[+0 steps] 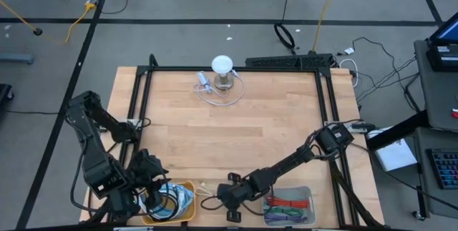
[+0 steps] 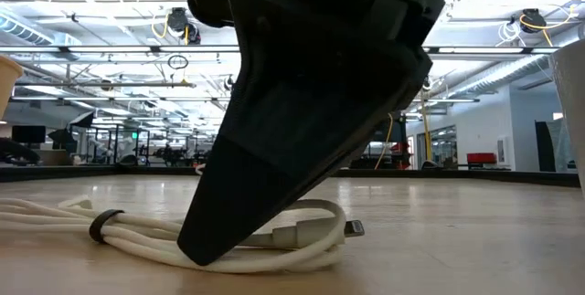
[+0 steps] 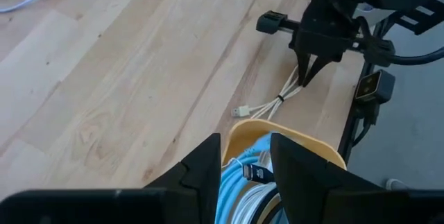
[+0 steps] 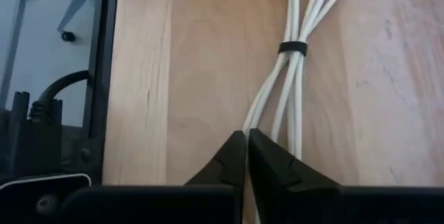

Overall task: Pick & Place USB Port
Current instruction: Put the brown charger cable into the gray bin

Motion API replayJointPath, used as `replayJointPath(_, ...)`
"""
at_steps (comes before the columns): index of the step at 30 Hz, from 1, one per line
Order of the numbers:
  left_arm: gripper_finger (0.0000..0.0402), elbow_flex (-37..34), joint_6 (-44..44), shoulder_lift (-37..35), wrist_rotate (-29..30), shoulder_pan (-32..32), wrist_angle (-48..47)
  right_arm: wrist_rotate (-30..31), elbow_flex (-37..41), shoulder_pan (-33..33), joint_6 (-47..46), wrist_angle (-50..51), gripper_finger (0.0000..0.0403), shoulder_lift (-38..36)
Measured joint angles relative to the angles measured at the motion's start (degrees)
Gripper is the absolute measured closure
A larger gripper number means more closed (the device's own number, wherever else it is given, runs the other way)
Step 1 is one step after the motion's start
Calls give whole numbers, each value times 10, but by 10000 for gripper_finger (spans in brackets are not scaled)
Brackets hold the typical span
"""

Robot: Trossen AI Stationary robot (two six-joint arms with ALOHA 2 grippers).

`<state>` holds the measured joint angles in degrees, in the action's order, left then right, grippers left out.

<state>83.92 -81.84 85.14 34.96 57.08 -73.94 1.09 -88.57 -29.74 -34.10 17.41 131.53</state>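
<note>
- Wooden table top (image 1: 236, 134) carries a white lamp-like object (image 1: 222, 65) with a loose cable at 12 o'clock, far from the arms.
- At 5 o'clock on the near edge stands a clear tray (image 1: 289, 204) with coloured cables, just beside the right arm, and at 7 o'clock a yellow bowl (image 1: 187, 186) filled with blue and white cables.
- White USB cable (image 4: 297, 85), the task's thing, lies on the bare wood between the bowl and the tray; it is folded in a bundle and bound with a black strap (image 4: 293, 48).
- Its silver plug (image 3: 240, 111) points toward the bowl, near the rim but apart from it.
- Right gripper (image 4: 246, 156) is low over the table, directly at the bundle; in the low view its dark finger (image 2: 274, 185) comes down to the cable loops.
- Its two fingertips are pressed together with no gap, and the cable strands run just beside them, not between them.
- Left gripper (image 3: 246, 154) hovers over the yellow bowl with its fingers apart, and a black plug (image 3: 258, 173) in the bowl shows between them, not gripped.
</note>
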Motion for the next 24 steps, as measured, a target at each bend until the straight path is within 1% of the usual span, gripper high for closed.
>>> replayJointPath(3, 275, 0, 0, 0, 0, 0, 0, 31, 0, -8, -12, 9, 400, -2)
replayJointPath(5, 275, 0, -3, 0, 0, 0, -2, 69, 0, -13, -18, 18, 401, -13)
replayJointPath(12, 275, 0, -21, 0, 1, 0, -27, 209, 5, -15, -6, 114, 403, -81)
replayJointPath(14, 275, 0, -22, 0, 3, 0, -28, 237, 6, -11, 6, 148, 403, -93)
replayJointPath(18, 275, 0, -24, 0, 13, -1, -28, 263, 4, -6, 23, 178, 403, -118)
replayJointPath(22, 275, 0, -24, 0, 14, -2, -27, 256, 5, -5, 35, 174, 403, -123)
replayJointPath(24, 275, 0, -24, 0, 14, -2, -27, 234, 4, -5, 46, 149, 403, -125)
